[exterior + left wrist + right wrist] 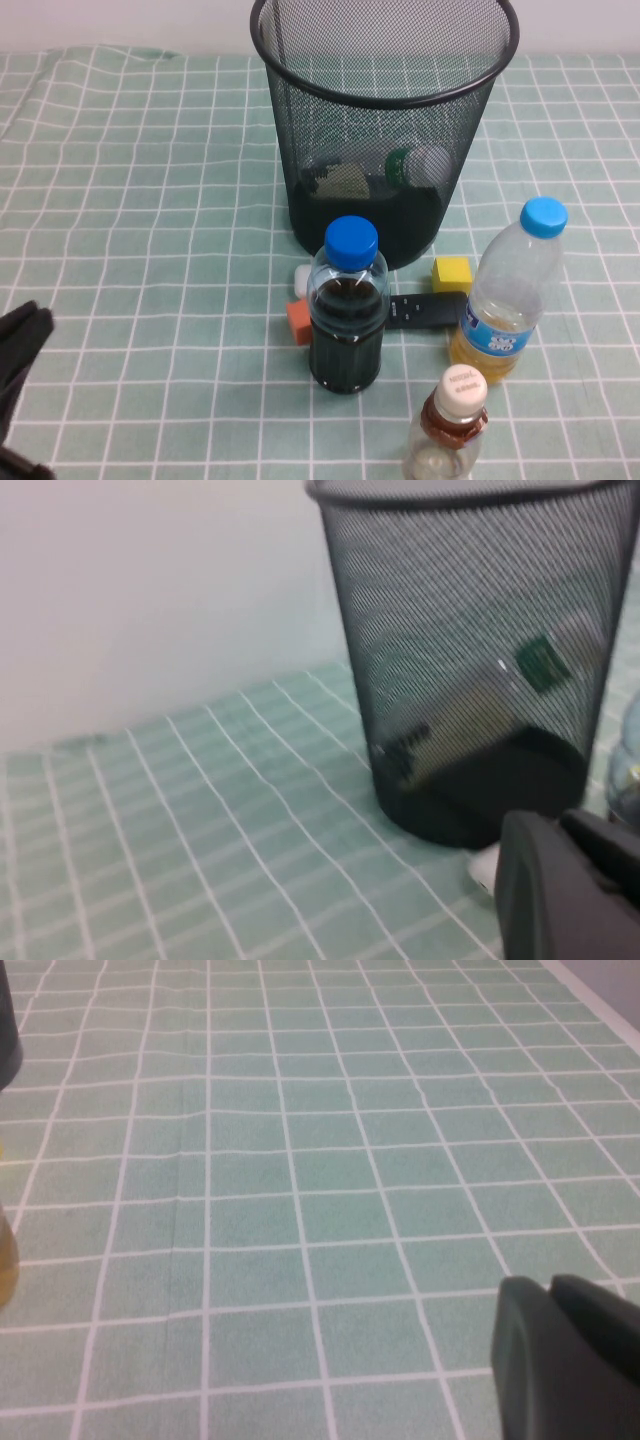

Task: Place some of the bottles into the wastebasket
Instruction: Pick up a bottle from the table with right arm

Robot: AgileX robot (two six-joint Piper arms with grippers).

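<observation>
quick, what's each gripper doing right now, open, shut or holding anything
Left gripper: low at the table's near-left edge, short of the round black wire-mesh wastebasket; holds nothing visible; open or closed cannot be told.
Right gripper: over bare cloth, nothing in it; cannot be told.

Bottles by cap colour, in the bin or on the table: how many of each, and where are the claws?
Blue cap: 2
Cream cap: 1
White cap, inside the wastebasket: 1
Total: 4
Left claw is near the wastebasket; right claw is over bare cloth.

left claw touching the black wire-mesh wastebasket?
Apart. High view: left claw sits at the table's near left edge, bare checked cloth between it and the wastebasket. Right claw hovers over cloth elsewhere.
</observation>
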